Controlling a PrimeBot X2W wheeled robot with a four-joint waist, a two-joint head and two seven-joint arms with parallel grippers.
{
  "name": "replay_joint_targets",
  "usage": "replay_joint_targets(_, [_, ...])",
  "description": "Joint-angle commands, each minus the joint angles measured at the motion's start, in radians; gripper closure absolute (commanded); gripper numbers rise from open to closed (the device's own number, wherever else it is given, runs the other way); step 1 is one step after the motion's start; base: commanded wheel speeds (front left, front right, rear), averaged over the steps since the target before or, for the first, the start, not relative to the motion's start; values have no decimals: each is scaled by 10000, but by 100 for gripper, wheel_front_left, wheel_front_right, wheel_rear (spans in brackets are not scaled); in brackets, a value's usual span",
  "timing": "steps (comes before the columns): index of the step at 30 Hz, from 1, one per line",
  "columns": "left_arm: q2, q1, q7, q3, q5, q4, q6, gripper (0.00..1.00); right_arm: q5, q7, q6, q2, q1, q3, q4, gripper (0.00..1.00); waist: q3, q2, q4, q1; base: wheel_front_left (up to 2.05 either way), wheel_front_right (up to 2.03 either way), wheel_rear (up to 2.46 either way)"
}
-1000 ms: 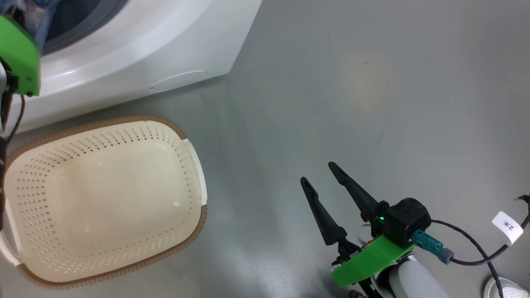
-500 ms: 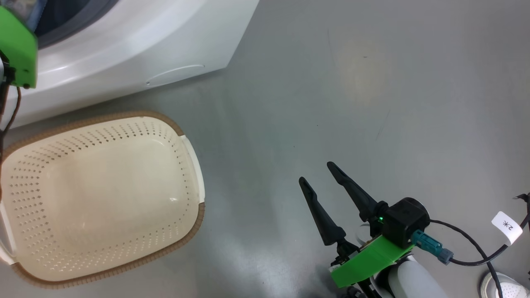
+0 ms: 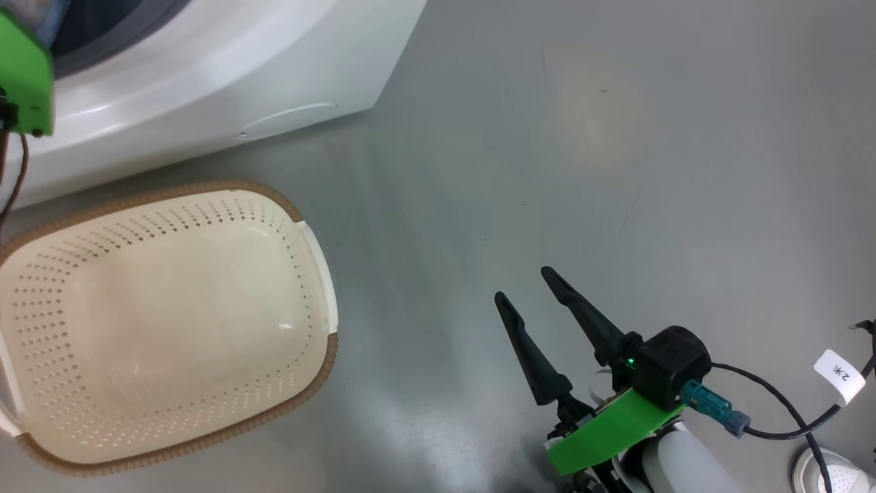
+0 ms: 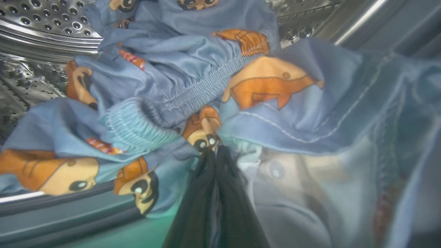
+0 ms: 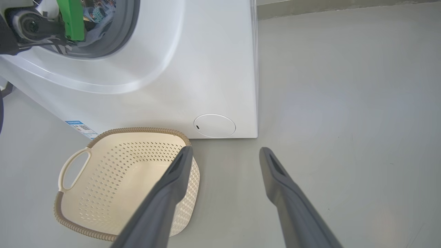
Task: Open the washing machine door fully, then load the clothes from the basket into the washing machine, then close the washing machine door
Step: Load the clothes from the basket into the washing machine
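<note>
Reaching into the washing machine [image 5: 213,69], the left pincer [image 4: 214,151] has its fingers pressed shut, tips touching the blue cartoon-print clothes [image 4: 193,69] lying straight ahead in the steel drum [image 4: 41,31]; whether cloth is pinched, I cannot tell. The basket [image 3: 171,322] stands empty on the floor [image 3: 616,205] before the machine's front. The right pincer [image 3: 525,284] hangs open over the floor, well apart from both.
</note>
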Motion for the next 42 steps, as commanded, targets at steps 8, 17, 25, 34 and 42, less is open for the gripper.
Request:
replay_joint_targets(8, [348,-508,-753,355,-236,18,376,100,79,-119,16,15,24,224,-209,0,-23,0,56,0,0,0,0])
replay_joint_targets(17, [321,-837,-1620,477,-391,286,732,100,88,-119,16,15,60,382,-185,0,-53,0,-82,0,0,0,0])
replay_joint_targets(25, [415,-1119,-2428,665,-571,722,1063,100,120,-119,16,15,155,612,-177,0,-40,0,-371,0,0,0,0])
replay_joint_targets(34, [655,-1626,-3021,908,-756,858,1484,100,268,-119,16,15,333,979,-155,0,146,0,-823,0,0,0,0])
replay_joint_targets(42, [990,-2098,-3564,1155,-946,655,1725,100,336,-119,16,15,570,1126,-216,0,378,0,-1169,0,0,0,0])
